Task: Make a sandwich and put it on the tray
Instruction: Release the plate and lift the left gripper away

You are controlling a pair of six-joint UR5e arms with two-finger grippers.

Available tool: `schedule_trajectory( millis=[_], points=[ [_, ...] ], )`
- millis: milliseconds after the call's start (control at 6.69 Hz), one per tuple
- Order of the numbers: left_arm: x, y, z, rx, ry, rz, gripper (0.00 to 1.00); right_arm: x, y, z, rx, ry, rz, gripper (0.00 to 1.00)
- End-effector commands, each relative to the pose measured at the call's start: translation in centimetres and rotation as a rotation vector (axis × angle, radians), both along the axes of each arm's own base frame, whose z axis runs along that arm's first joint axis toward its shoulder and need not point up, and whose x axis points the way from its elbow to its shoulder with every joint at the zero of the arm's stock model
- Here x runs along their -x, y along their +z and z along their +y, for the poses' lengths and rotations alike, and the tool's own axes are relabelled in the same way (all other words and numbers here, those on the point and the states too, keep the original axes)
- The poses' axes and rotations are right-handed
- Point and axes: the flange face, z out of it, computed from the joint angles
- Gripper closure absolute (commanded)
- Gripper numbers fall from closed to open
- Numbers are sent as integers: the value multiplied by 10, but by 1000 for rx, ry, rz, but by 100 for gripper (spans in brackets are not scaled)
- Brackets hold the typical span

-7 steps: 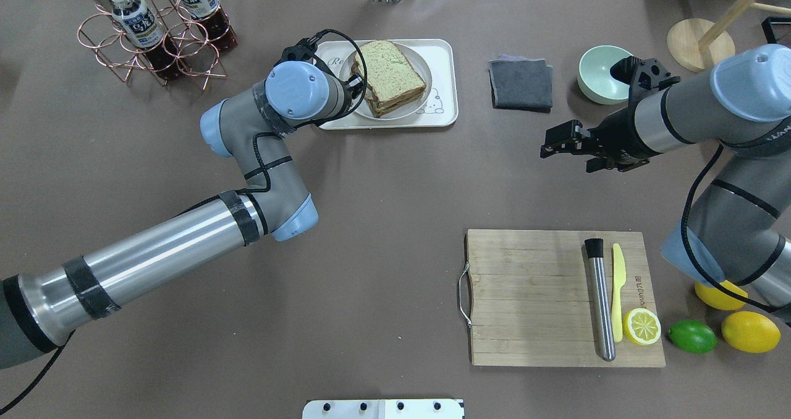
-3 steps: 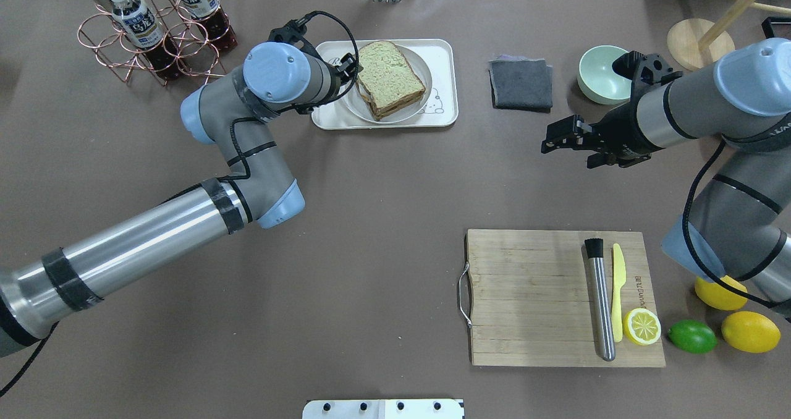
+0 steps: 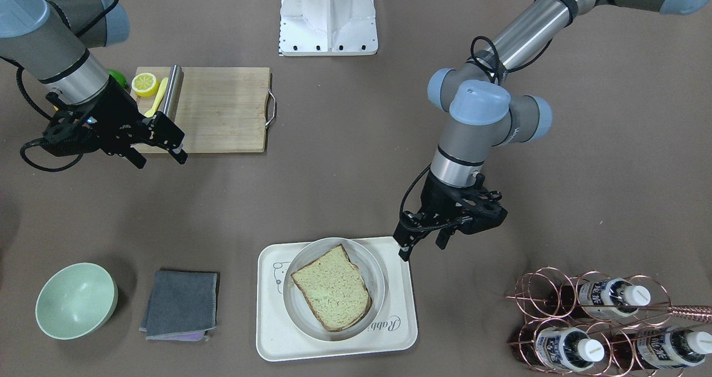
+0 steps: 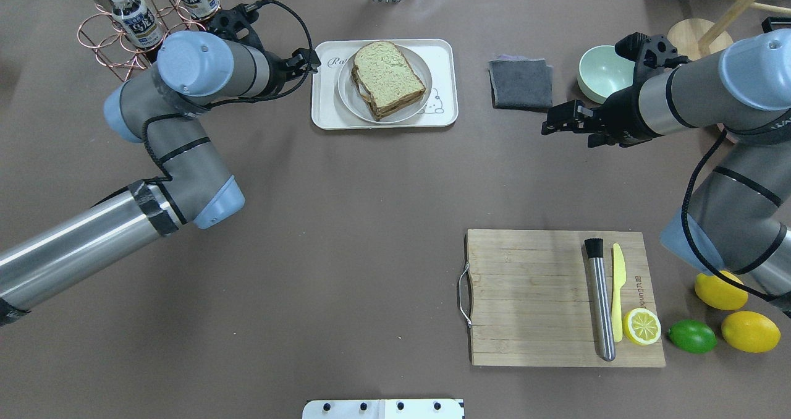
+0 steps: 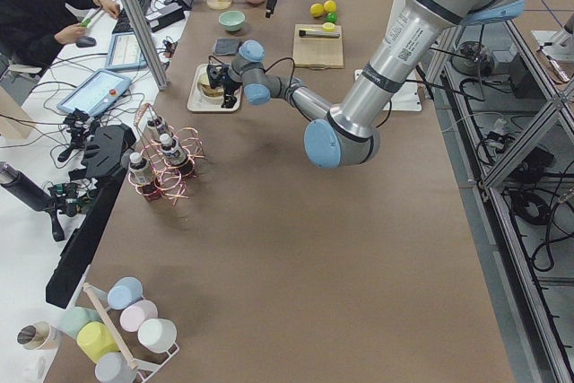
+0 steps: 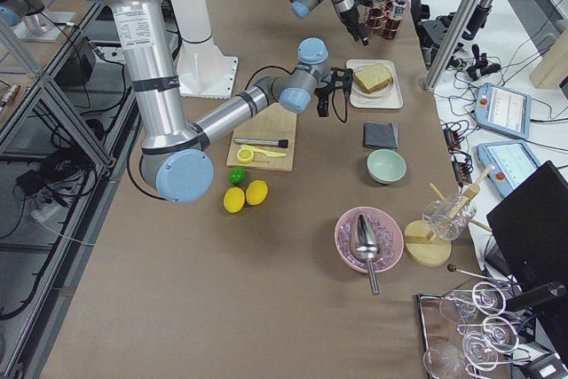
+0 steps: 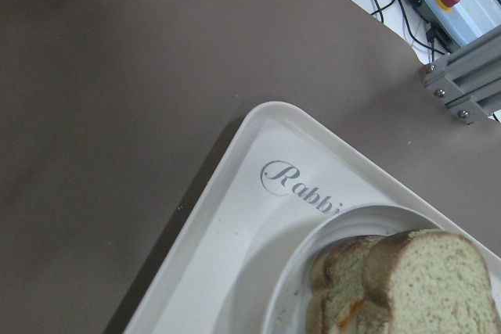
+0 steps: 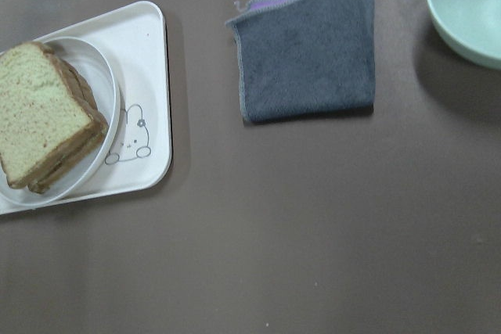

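The sandwich (image 4: 389, 76), two tan speckled bread slices with only an edge of filling showing, lies on a round pale grey plate (image 4: 346, 94). The plate stands on the cream tray (image 4: 442, 54) at the far middle of the table. My left gripper (image 4: 307, 60) is open and empty just off the tray's left edge, touching nothing; it also shows in the front view (image 3: 421, 247). Its wrist view shows the tray corner (image 7: 235, 271) and the sandwich (image 7: 399, 287). My right gripper (image 4: 556, 121) is open and empty, above bare table right of the tray.
A copper rack of bottles (image 4: 148, 29) stands close behind my left wrist. A grey cloth (image 4: 521, 84) and a green bowl (image 4: 602, 73) lie right of the tray. A wooden cutting board (image 4: 531, 295) with a muddler, knife and lemon half lies near right, with lemons and a lime beside it.
My left gripper has drawn back leftward from over the plate to just off the tray's edge. My right gripper has shifted slightly toward the far side. The sandwich has not moved.
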Motion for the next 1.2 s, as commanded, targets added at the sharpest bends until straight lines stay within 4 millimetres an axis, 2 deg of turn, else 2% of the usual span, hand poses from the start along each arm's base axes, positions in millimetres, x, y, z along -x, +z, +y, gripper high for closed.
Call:
schedule_trajectory(
  millis=[0, 149, 299, 448, 598, 747, 897, 1046],
  points=[
    [77, 8, 3, -61, -53, 20, 2, -15, 0, -9, -115, 62, 20, 0],
    [95, 49, 8, -52, -55, -13, 2, -21, 10, -12, -106, 75, 38, 0],
    [116, 72, 14, -75, -64, -7, 2, -27, 26, -12, -130, 71, 83, 0],
    [137, 88, 12, -56, -76, -13, 2, -35, 52, -15, -198, 3, 183, 0],
    [162, 101, 12, -58, -9, -27, 2, -51, 72, -29, -171, -88, 258, 0],
    [203, 120, 16, -52, 73, -38, 2, -75, 72, -41, -140, -149, 271, 0],
    [246, 144, 24, -29, 179, -12, 2, -89, 80, -45, -107, -191, 291, 0],
    [269, 160, 41, -46, 240, -21, 2, -115, 82, -49, -126, -187, 297, 1]
  ],
)
